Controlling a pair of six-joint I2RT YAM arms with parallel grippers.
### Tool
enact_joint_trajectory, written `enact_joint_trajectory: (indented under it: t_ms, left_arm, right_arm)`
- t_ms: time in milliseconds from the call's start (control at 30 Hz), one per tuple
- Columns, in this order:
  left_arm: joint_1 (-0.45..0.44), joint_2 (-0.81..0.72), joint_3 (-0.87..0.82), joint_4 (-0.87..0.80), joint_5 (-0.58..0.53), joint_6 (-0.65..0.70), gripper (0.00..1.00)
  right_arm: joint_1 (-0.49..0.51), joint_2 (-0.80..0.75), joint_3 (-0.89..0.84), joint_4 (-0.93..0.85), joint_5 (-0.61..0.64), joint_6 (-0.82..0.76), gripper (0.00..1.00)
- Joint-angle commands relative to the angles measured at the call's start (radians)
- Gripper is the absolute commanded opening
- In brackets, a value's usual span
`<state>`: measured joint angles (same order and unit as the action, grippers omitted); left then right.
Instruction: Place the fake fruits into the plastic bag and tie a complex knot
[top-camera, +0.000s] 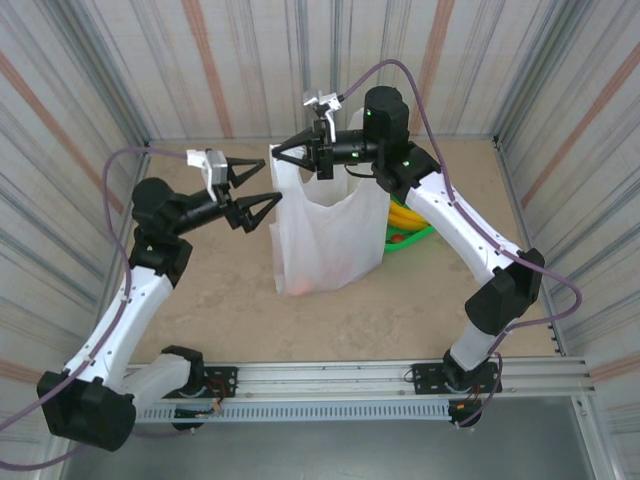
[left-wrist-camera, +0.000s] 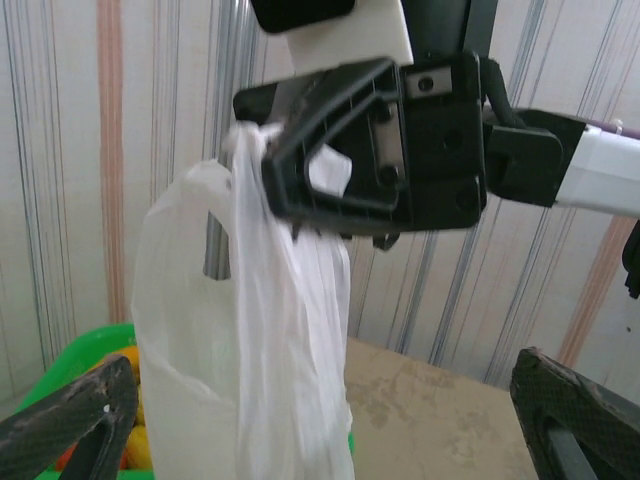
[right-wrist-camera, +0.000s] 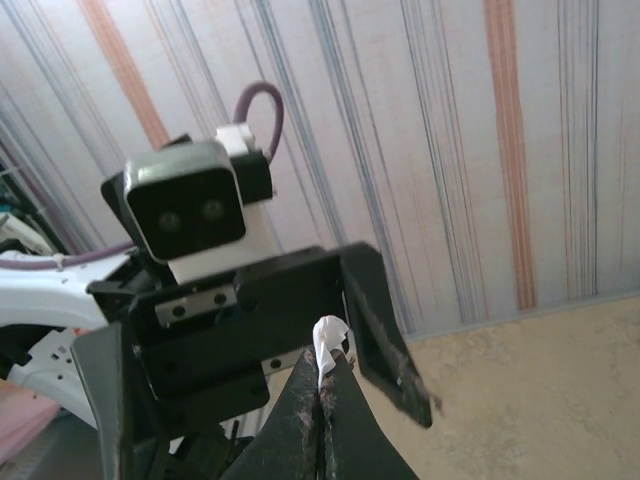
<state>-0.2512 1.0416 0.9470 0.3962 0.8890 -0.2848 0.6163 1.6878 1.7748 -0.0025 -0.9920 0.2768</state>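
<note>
K: Knot step, status. Right gripper (top-camera: 283, 154) is clenched on the bunched handle strips (right-wrist-camera: 325, 345) of the plastic bag (top-camera: 325, 235). A white tuft pokes out just above its fingertips. The bag hangs straight below that claw, its bottom seemingly on the table.

M: Left gripper (top-camera: 270, 181)?

K: Released, jaws wide, holding nothing. Its tips sit just beside the bag's upper edge, slightly below the right claw and facing it.

M: Knot finished?

K: Cannot tell. The strips look twisted at the pinch, but no clear loop is visible.

M: Fruit?

K: An orange fruit (top-camera: 297, 287) shows through the bag wall, well below the right claw. Yellow bananas (top-camera: 400, 216) lie in the green basket (top-camera: 425, 236), beyond the bag from the left claw.

M: My read is that the left claw takes a strip end next. Method notes:
- Hold the right pinch firm and the bag upright, so the load sits low.
- Bring the left claw in just below the right fingertips, onto a free strip rather than the bag's body.
- Close only once film lies between the pads.
- The claws are near each other, so watch for finger-to-finger contact.
</note>
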Motion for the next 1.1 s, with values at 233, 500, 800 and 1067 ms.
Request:
enact_joint_trajectory:
  t_ms: [233,500,800,1067]
  left_arm:
    - [-0.083,0.166,0.097,0.005,0.047,0.030,0.76]
    - [-0.101,0.167,0.048,0.069,0.058,0.023,0.23]
    - [-0.115,0.173,-0.071,0.106,0.066,0.034,0.17]
    - [-0.131,0.180,-0.219,0.183,0.045,0.015,0.09]
  right_arm:
    - [0.018,-0.040,0.020,0.001,0.012,-0.019,0.00]
    - [0.023,-0.040,0.022,0.004,0.019,-0.017,0.00]
    - [0.012,-0.043,0.062,-0.006,0.036,-0.014,0.00]
    - [-0.005,-0.044,0.080,-0.008,0.050,-0.007,0.00]
